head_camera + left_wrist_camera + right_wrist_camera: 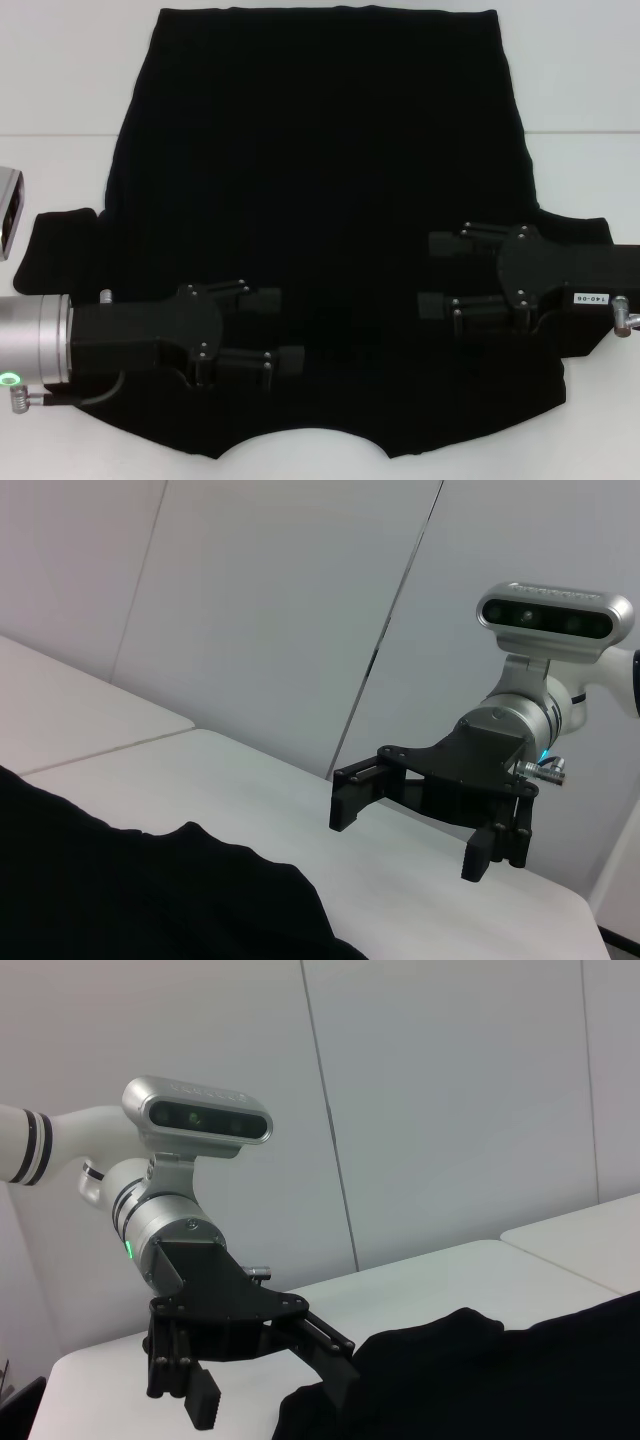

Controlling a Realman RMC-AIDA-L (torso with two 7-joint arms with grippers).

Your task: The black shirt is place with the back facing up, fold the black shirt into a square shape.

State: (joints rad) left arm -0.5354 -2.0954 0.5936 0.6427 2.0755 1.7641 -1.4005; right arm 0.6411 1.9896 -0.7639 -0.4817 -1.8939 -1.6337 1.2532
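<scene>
the left gripper (284, 328) and right gripper (440, 275) are hovering, jaws wide, over the black shirt (320, 180) lying flat on the counter (580, 110)

We see a white tabletop (60, 90) crossed by a thin seam line. Behind the tabletop stands a pale grey panelled wall (250, 600). At the picture's left edge is the left arm's grey wrist camera, partly cropped.
</scene>
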